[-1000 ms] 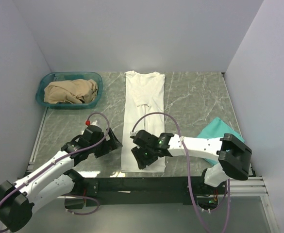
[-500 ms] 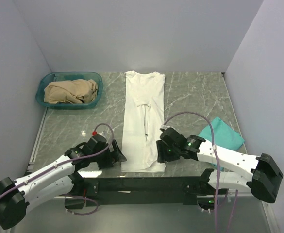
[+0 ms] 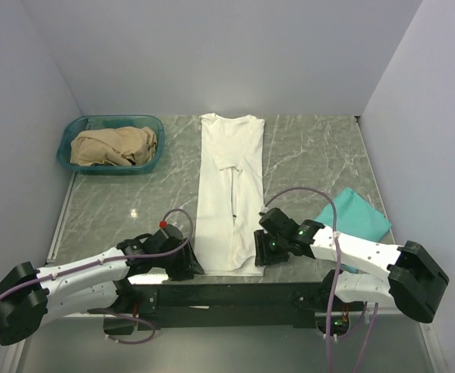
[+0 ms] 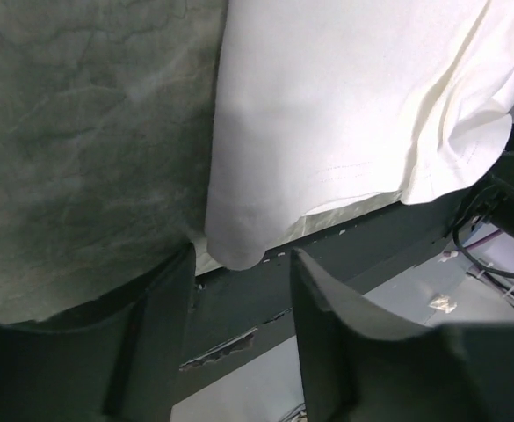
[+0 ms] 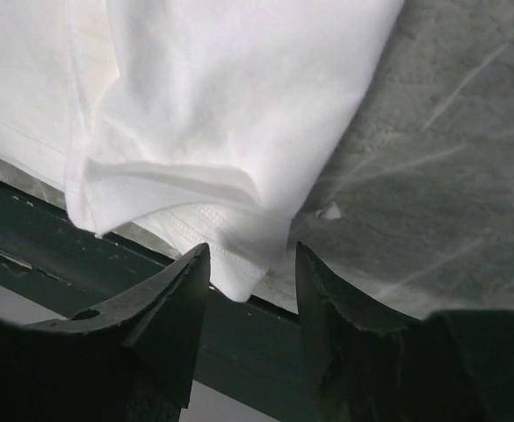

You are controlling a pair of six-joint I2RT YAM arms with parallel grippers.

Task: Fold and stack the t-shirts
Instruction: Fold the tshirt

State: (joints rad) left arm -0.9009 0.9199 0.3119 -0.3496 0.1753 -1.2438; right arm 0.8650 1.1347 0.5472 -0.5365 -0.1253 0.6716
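- Because the white t-shirt (image 3: 229, 179) is thin, limp cloth, it will likely weigh almost nothing and sag from whatever point lifts it; it is neither stiff nor fragile, though its layers may slide on each other.
- It lies in the middle of the table (image 3: 313, 155) as a long narrow strip, sides folded inward, collar far and hem near; the hem corners droop just over the near edge above the black rail (image 3: 227, 295).
- The left gripper (image 4: 241, 259) has its fingers apart, one on each side of the near-left hem corner; nothing is pinched yet.
- The right gripper (image 5: 252, 255) is likewise spread around the near-right hem corner, where several layers bunch; it is not closed on the cloth.
- The two hem corners look like the best holds; pinching every layer at once should keep the side folds from opening when the hem is carried towards the collar.
- The overhanging edge gives the lower fingers room beneath the cloth; the rail just below leaves little margin for dipping.
- Bare marble lies on both sides of the strip, and the way towards the collar is open.
- The teal-green t-shirt (image 3: 359, 217) lies at the right, partly under the right arm; the basket (image 3: 110, 118) with tan cloth (image 3: 114, 146) sits far left, well apart.
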